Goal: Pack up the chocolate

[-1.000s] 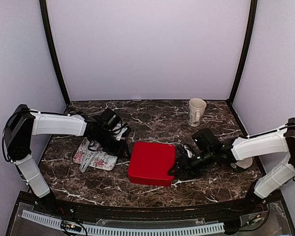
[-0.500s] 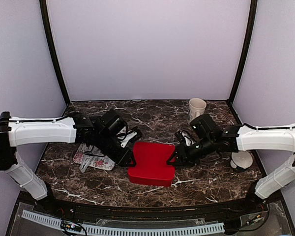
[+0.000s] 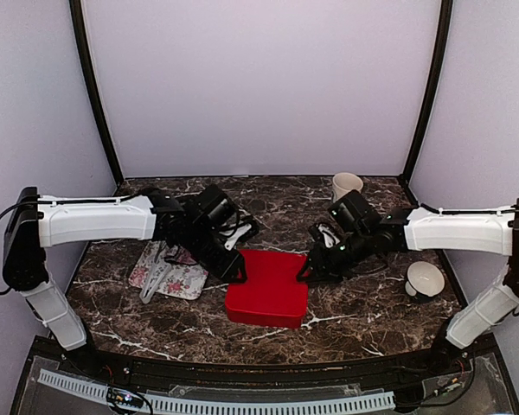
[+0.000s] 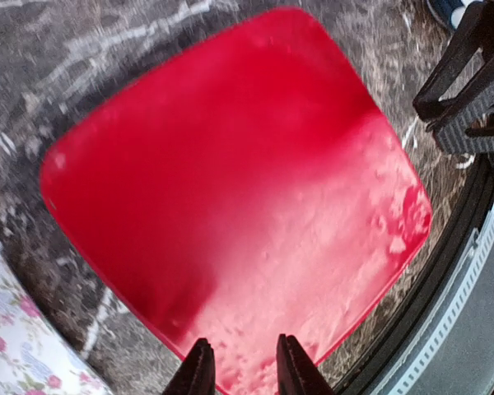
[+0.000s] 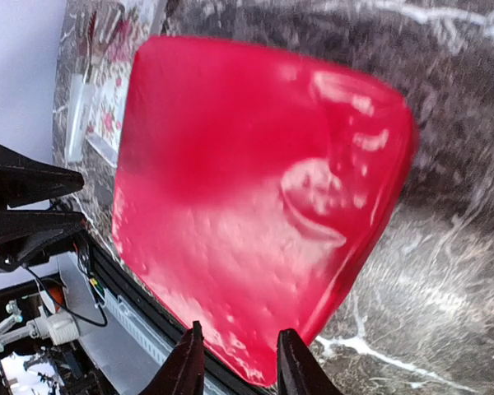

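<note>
No chocolate shows in any view; it is hidden or out of view. A red square box [image 3: 266,290] with its lid on lies flat in the middle of the marble table [image 3: 363,316]. My left gripper [image 3: 236,270] hangs over the box's near left corner. In the left wrist view its jaws [image 4: 240,350] stand a little apart above the red lid [image 4: 230,189], with nothing between them. My right gripper [image 3: 309,270] is at the box's near right corner. Its fingers [image 5: 235,337] are also slightly apart over the lid [image 5: 255,189] and hold nothing.
A cream mug [image 3: 346,194] stands at the back right. A white bowl [image 3: 425,278] sits right of the box, under the right arm. A floral cloth [image 3: 169,275] with a white utensil on it lies left of the box.
Both arms have risen, and each gripper is now above a near corner of the red box. Both pairs of jaws have narrowed, the right more. The box has not moved.
</note>
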Available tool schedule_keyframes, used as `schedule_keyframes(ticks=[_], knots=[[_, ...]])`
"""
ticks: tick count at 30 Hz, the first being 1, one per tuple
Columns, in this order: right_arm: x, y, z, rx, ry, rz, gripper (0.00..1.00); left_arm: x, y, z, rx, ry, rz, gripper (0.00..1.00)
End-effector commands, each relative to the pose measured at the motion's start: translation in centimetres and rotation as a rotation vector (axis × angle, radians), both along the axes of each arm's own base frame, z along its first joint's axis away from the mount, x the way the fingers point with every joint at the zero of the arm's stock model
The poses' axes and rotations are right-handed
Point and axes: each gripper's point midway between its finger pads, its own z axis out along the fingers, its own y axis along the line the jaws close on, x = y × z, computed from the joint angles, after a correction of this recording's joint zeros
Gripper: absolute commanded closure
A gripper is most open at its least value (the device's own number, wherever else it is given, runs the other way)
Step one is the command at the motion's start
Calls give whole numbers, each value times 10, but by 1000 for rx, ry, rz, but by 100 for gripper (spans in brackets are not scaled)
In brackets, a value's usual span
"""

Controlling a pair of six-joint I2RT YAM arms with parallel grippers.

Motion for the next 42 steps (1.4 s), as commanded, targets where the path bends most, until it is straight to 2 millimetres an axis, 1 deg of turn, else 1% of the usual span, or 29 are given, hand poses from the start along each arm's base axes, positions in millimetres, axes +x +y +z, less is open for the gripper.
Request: schedule_keyframes(ticks=[1, 4, 7, 8, 12, 13, 14, 15, 17, 20, 23, 25, 26, 28, 29, 31, 32, 33, 35, 37, 39, 40, 41, 42], knots=[[40, -4, 11, -51, -94, -35, 70, 44, -2, 16, 3, -85, 50, 73], [52, 1, -2, -75, -91, -38, 70, 69, -10, 15, -11, -108, 77, 73], [59, 4, -25, -112, -67, -41, 71, 85, -8, -2, 20, -91, 107, 73], [60, 5, -32, -127, -59, -38, 72, 87, -7, -10, 38, -80, 109, 73], [65, 5, -45, -160, -54, -38, 73, 82, -3, -35, 78, -40, 103, 72], [67, 5, -47, -173, -56, -33, 73, 80, 0, -40, 88, -30, 104, 73], [70, 7, -44, -176, -67, -28, 74, 78, 2, -43, 95, -23, 105, 73], [75, 9, -37, -175, -82, -25, 74, 77, 3, -40, 92, -25, 110, 73], [81, 10, -25, -183, -115, -20, 74, 79, 5, -28, 76, -49, 120, 72], [91, 8, -4, -218, -165, -18, 74, 87, 5, 3, 24, -98, 143, 70], [97, 7, 21, -221, -213, -18, 70, 92, 9, 32, -34, -116, 167, 62], [102, 7, 39, -216, -252, -21, 67, 96, 16, 50, -71, -123, 196, 52], [104, 6, 49, -212, -272, -25, 64, 99, 21, 58, -88, -126, 212, 43], [109, 2, 71, -192, -316, -40, 58, 104, 33, 77, -125, -143, 247, 29], [111, 0, 82, -181, -339, -54, 53, 107, 39, 89, -148, -158, 261, 17], [115, -7, 106, -144, -381, -78, 43, 112, 54, 110, -176, -185, 294, 6], [119, -12, 110, -140, -388, -93, 38, 116, 64, 120, -187, -198, 318, 4], [119, -20, 128, -113, -418, -113, 34, 120, 74, 130, -205, -204, 342, 3], [122, -33, 146, -92, -455, -144, 28, 127, 98, 148, -250, -210, 403, 1], [125, -52, 158, -86, -485, -179, 22, 131, 120, 160, -283, -209, 474, 1], [124, -69, 167, -80, -506, -210, 13, 133, 144, 164, -295, -191, 550, 1], [122, -79, 170, -76, -517, -226, 9, 132, 156, 164, -294, -179, 584, 1], [119, -89, 178, -60, -536, -247, 5, 131, 168, 164, -292, -177, 621, 1], [117, -97, 178, -53, -540, -265, 2, 129, 180, 161, -285, -169, 656, 1]])
